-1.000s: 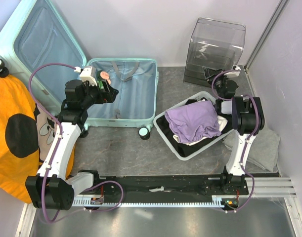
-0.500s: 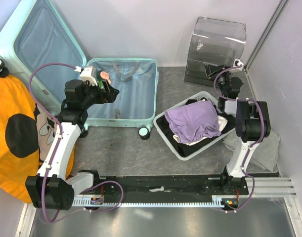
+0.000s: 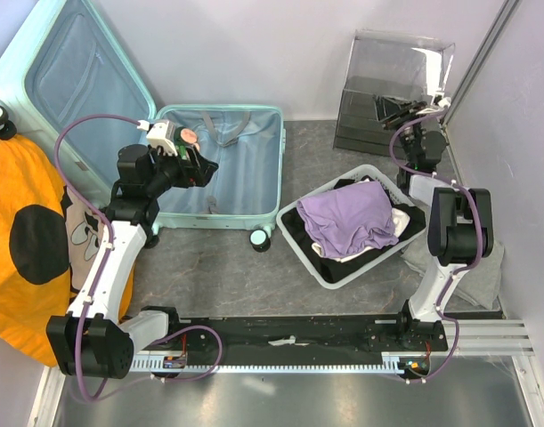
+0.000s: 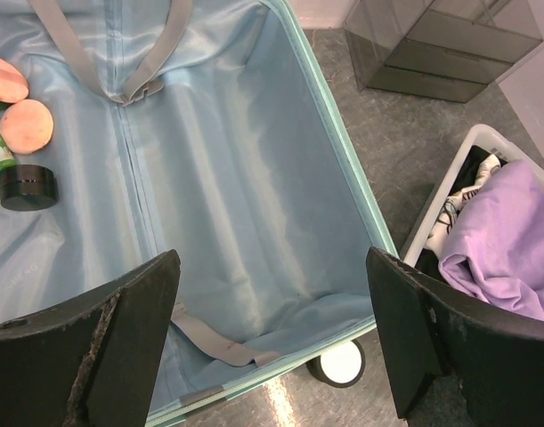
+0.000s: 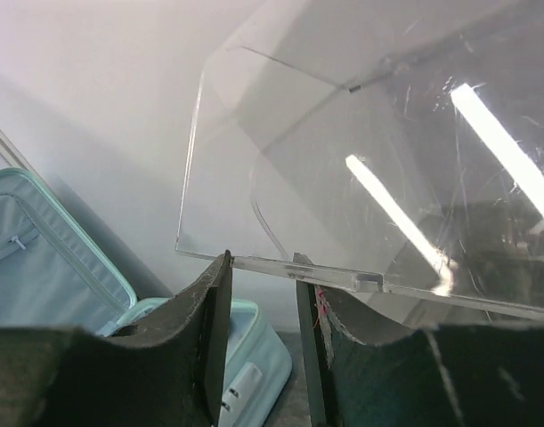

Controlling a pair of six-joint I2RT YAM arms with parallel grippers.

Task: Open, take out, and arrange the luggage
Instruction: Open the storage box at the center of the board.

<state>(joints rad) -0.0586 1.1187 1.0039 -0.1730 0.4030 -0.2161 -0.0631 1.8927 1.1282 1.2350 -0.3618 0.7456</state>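
Luggage (image 3: 245, 182) lies open at the table's (image 3: 254, 276) far-left corner, its upper shell (image 3: 76, 80) raised against the wall (image 3: 280, 53). Left claw (image 3: 198, 169) hangs above the blue lining (image 4: 236, 178), jaws wide apart. Right claw (image 5: 261, 271) is clamped on the clear box (image 3: 369, 124) lid's edge, far-right corner.

The room was brightly and evenly lit from above, with only short, soft shadows beside the suitcase (image 3: 220, 178) and the basket (image 3: 298, 242). The overhead view was sharp throughout, though the wall edges leaned outward near the corners, and the metal sheet (image 3: 280, 400) along the bottom carried a dull sheen. The left wrist view was crisp on the pale lining, which shone faintly along its folds, while the left gripper's fingers (image 4: 102, 347) were dark. In the right wrist view two white streaks of glare crossed the clear lid (image 5: 387, 178), and the right gripper's fingers (image 5: 156, 356) were dark and slightly soft.
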